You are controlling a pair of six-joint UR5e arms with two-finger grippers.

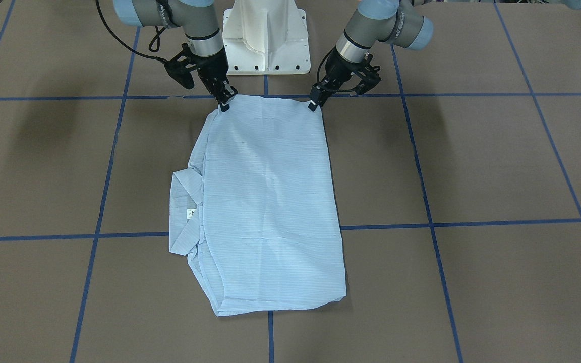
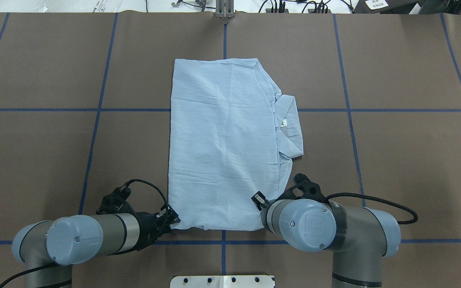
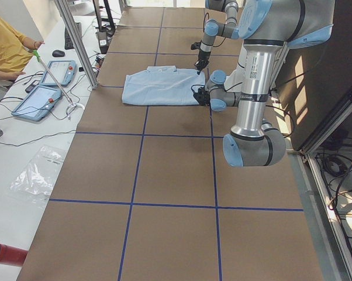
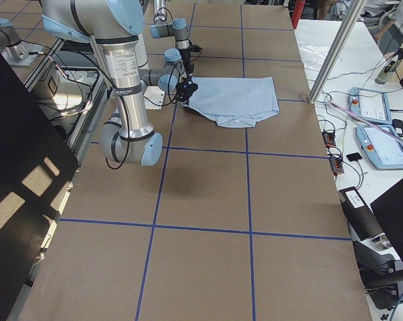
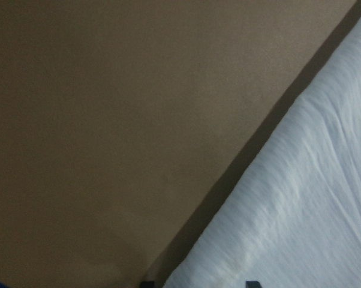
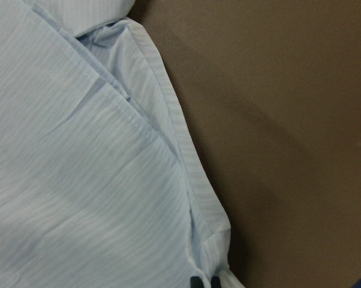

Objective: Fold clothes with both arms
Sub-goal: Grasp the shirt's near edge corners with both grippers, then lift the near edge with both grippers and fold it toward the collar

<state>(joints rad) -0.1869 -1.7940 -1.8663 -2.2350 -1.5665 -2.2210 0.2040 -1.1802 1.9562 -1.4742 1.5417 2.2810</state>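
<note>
Nearest us, the shirt (image 1: 270, 201) lies flat in the middle of the table (image 1: 472, 166), collar toward its right edge; right gripper (image 1: 225, 102) pinches one robot-side corner, left gripper (image 1: 314, 104) straddles the other with jaws apart, so we judge the next step: close left, lift both evenly, fold over.

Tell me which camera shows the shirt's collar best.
Exterior front-facing: the collar lies unobstructed, with its label visible. Overhead comes close; the side views show it tiny; the wrist views show shirt cloth, no clear collar.
</note>
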